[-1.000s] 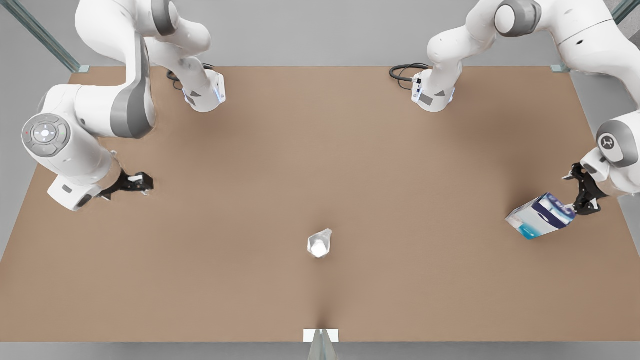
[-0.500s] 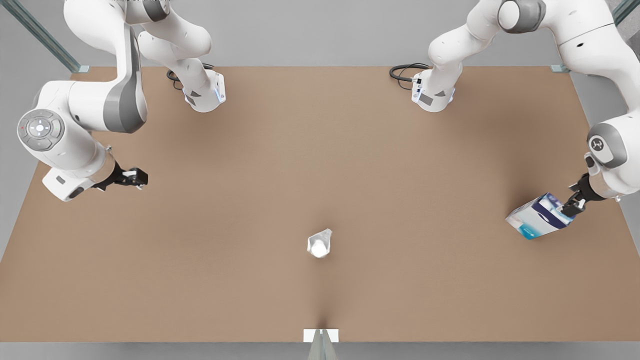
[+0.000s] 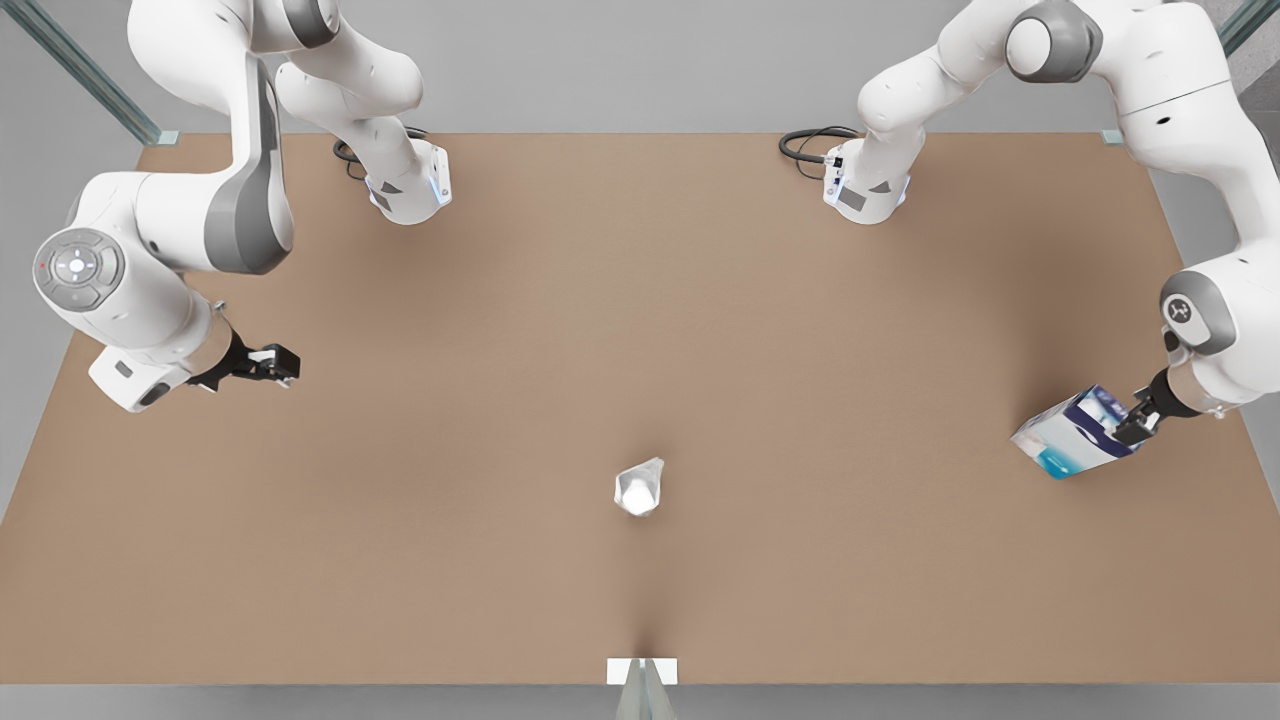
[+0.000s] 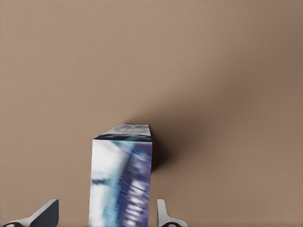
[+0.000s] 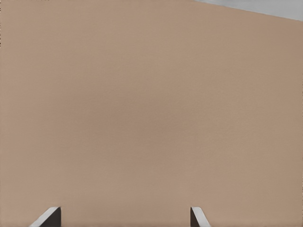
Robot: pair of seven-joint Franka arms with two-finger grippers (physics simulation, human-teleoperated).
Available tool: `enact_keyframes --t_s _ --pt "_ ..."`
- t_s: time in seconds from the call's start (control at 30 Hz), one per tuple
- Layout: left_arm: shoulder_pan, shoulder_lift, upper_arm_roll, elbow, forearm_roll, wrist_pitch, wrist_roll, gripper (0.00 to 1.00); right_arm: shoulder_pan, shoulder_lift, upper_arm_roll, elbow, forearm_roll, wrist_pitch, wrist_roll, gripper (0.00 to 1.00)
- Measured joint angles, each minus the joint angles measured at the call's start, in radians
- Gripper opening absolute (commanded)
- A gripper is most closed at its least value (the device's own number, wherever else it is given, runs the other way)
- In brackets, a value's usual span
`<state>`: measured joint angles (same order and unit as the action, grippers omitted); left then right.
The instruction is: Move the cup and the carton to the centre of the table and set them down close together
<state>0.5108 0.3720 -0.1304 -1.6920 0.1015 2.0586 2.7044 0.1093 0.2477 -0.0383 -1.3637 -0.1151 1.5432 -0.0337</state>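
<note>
the carton [image 3: 1078, 433], lying at the table's [image 3: 640, 300] 3 o'clock edge, is straddled by the open, ungripping left gripper [image 3: 1132, 425], while the cup [image 3: 638, 487] at 6 o'clock is left well apart from the open, empty right gripper [image 3: 278, 363] at 9 o'clock.

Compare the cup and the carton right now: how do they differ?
The cup is small, silvery and tapered; the carton is bigger, boxy, white and blue. The cup stands free near the table's middle; the carton sits at the front view's right edge, between the open left gripper's fingers. Both rest on the table.
</note>
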Motion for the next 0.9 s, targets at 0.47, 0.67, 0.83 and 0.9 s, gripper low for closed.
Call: enact_keyframes --t_s 0.47,0.67,0.83,0.9 --pt "0.01 0.04 0.001 -0.054 0.022 0.062 0.003 1.0 0.003 0.006 0.0 -0.001 0.0 0.01 0.0 1.0" --pt "0.011 0.059 0.0 -0.057 0.039 0.072 0.005 0.44 0.003 0.005 0.0 -0.002 0.004 0.011 0.0 1.0" --pt "0.008 0.061 0.0 -0.057 -0.039 0.078 0.009 0.44 0.003 0.005 0.0 -0.003 0.008 0.011 0.0 1.0" --pt "0.007 0.059 0.0 -0.057 -0.051 0.076 0.007 0.44 0.003 0.005 0.0 -0.003 0.006 0.011 0.0 1.0"
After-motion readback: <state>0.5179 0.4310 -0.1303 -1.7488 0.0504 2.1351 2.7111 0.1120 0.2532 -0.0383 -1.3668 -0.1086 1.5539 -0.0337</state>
